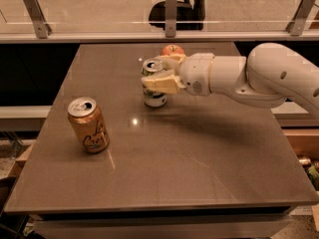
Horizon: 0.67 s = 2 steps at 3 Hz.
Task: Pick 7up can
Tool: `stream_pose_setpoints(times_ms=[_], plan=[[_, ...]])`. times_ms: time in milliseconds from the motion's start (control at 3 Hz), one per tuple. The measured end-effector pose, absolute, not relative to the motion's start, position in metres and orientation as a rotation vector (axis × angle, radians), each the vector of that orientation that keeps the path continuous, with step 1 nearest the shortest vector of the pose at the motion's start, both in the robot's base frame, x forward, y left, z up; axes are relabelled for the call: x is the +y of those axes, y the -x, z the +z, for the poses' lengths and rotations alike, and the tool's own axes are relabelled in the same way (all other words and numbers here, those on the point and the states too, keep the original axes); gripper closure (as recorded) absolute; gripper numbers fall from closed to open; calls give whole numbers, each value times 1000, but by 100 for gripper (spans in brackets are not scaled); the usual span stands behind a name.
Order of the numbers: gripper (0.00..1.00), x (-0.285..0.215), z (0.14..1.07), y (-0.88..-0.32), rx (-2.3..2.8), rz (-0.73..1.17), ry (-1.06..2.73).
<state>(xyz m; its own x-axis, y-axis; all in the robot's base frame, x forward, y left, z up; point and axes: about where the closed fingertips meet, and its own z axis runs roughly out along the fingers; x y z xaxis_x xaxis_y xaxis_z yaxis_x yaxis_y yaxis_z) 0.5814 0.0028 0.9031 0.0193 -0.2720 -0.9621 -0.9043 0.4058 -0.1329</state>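
Observation:
The 7up can (155, 99) stands upright on the brown table (199, 158), back of centre, white with green lettering and a silver top. My gripper (156, 74) reaches in from the right on the white arm (264, 76). Its near finger (160, 82) lies across the can's front at mid height, and the far finger sits behind the can's top. The jaws are closed on the can, whose base still rests on the table.
An orange-gold can with script lettering (88, 125) stands at the left front of the table. A red-orange apple (172, 49) lies just behind the gripper. A glass railing with metal posts (171, 14) runs behind the table's back edge.

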Motion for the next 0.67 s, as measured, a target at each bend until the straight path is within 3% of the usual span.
stream_pose_setpoints(times_ms=[333,667], plan=[[100,5,904,-581,1510,690,1098],[100,5,904,-581,1510,690,1098]])
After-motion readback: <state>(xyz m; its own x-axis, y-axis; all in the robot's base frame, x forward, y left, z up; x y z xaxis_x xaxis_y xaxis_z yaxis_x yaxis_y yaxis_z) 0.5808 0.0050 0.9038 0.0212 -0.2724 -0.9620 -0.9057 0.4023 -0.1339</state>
